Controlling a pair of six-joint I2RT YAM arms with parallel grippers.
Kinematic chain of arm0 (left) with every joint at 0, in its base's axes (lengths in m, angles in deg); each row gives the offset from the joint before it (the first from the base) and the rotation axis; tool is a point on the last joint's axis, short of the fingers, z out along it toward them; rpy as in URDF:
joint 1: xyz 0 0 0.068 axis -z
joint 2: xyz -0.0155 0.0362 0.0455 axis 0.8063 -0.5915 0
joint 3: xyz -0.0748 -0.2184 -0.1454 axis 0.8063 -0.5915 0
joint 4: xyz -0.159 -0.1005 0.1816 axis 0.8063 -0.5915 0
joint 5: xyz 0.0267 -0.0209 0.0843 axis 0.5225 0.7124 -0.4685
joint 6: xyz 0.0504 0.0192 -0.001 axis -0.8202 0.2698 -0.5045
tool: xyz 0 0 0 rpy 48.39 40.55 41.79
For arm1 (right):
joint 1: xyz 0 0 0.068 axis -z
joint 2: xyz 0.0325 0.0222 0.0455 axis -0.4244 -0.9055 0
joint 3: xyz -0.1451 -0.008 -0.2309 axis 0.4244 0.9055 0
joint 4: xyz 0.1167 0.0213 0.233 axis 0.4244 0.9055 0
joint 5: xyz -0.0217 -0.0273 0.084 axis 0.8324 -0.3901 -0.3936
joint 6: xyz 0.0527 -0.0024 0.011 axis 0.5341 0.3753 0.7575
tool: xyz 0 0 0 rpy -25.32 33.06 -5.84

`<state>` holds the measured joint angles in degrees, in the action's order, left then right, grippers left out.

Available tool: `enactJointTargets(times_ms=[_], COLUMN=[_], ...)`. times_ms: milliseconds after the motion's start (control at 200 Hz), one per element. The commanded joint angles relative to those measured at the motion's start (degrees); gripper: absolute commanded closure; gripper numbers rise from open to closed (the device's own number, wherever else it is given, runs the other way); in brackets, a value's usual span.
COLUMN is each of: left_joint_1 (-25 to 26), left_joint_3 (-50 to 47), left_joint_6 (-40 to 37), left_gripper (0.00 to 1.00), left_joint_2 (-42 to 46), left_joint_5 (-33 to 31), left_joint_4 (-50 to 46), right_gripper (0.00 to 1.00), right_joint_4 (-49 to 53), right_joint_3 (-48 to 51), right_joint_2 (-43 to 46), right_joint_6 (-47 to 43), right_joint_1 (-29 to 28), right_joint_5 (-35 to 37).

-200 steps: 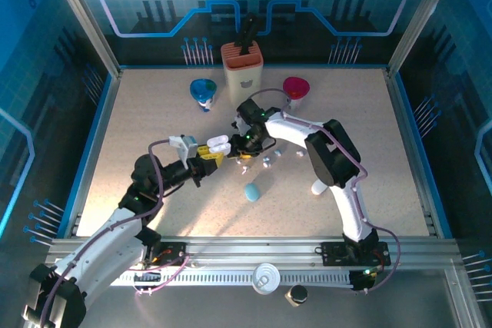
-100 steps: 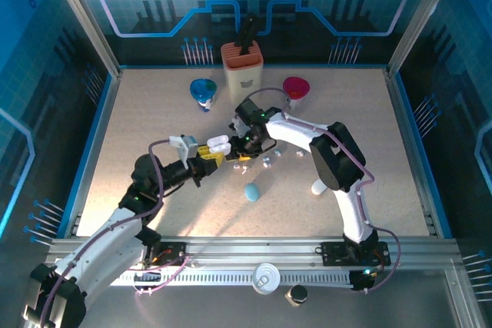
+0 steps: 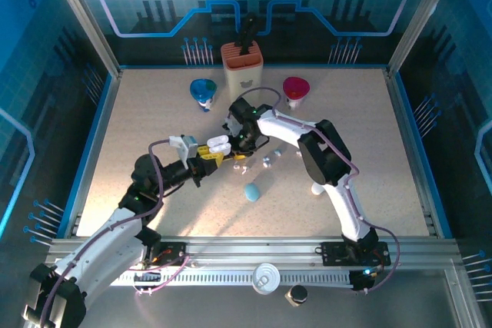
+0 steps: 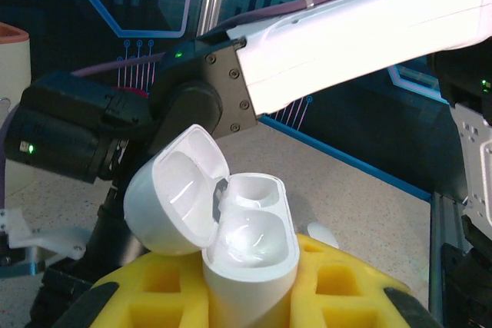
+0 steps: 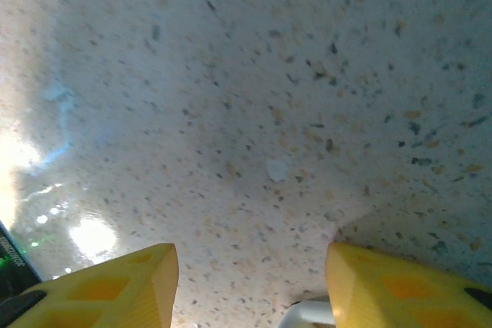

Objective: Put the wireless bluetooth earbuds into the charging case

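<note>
Top external: case held open, buds lying loose

Top external: the left gripper is clamping the open white case near the middle of the table, its yellow pads pressing the lower body. The right gripper is hanging just beside the case, on its right, wrist pointing down. The earbuds are lying on the table as tiny white bits a little right of the case, apart from both grippers. A blue case is sitting nearer the arms. A white piece is lying beside the right arm, too small to identify.

Left wrist: the case is standing upright between the pads, its lid tipping back to the left, both wells showing glossy and empty.

Right wrist: the fingers are standing apart, speckled table showing between them. Something small and white is peeking in at the bottom edge by one finger. I cannot tell what it is, nor whether it is touching.
</note>
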<state>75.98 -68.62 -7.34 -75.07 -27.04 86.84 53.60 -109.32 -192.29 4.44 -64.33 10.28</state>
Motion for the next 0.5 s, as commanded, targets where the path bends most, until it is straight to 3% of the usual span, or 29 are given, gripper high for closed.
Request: enactJointTargets(times_ms=[0,495], left_joint_1=[-0.40,-0.44], left_joint_3=[0.21,-1.11], left_joint_6=[-0.45,0.41], left_gripper=[1.00,1.00], left_joint_2=[0.51,1.13], left_joint_5=[0.60,-0.53], left_joint_4=[0.04,0.57], right_gripper=[0.48,0.53], right_joint_4=[3.06,0.42], right_joint_3=[0.62,13.71], right_joint_2=[0.25,9.01], right_joint_6=[-1.54,-1.43], right_joint_1=[-0.94,-0.55], right_joint_5=[-1.34,0.15])
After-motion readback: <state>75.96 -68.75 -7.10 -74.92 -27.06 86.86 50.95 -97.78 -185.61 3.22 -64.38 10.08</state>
